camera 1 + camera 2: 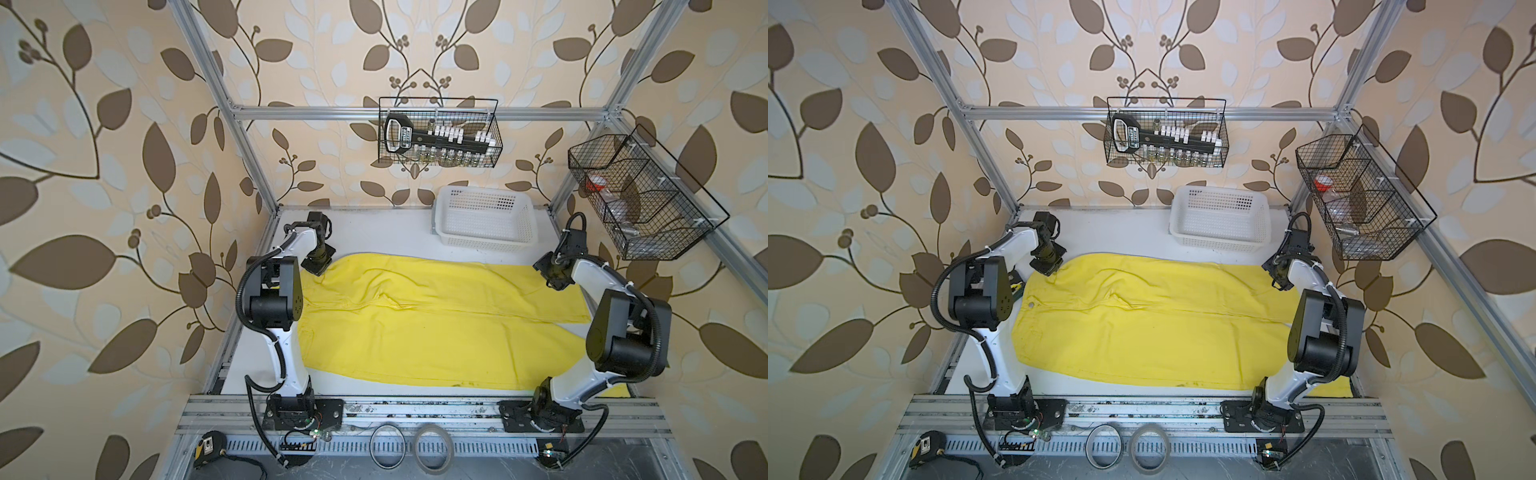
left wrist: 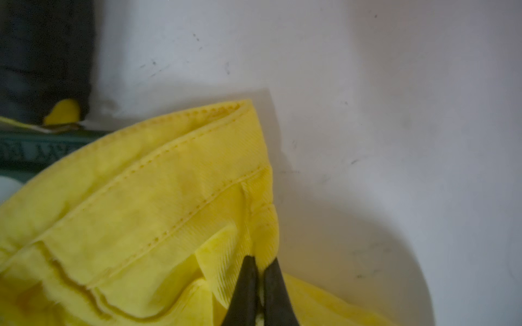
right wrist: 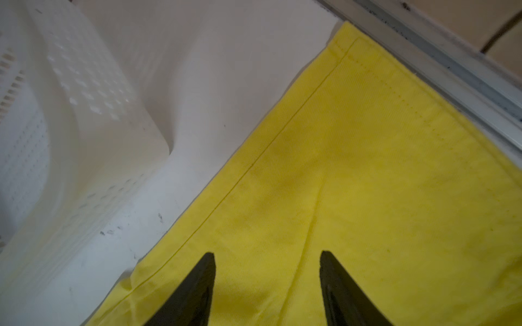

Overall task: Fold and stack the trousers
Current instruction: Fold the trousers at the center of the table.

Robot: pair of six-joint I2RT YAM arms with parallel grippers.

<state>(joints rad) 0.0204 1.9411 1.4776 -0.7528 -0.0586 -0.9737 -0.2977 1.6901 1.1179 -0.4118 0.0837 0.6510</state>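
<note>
The yellow trousers (image 1: 436, 328) (image 1: 1142, 324) lie spread across the white table in both top views, waist at the left and legs running to the right. My left gripper (image 1: 318, 266) (image 1: 1047, 266) is at the far left waist corner. In the left wrist view it (image 2: 261, 261) is shut on a pinched fold of cloth just below the waistband. My right gripper (image 1: 550, 278) (image 1: 1277, 278) hovers over the far leg near its hem. In the right wrist view it (image 3: 268, 256) stands open astride a crease in the trousers (image 3: 367, 183).
A white perforated basket (image 1: 486, 243) (image 1: 1219, 245) (image 3: 84, 84) stands at the back right, just beyond the far leg. Two black wire baskets (image 1: 440, 133) (image 1: 640, 199) hang from the frame. An aluminium rail (image 3: 452, 59) borders the hem. Tape rolls (image 1: 432, 457) lie on the front rail.
</note>
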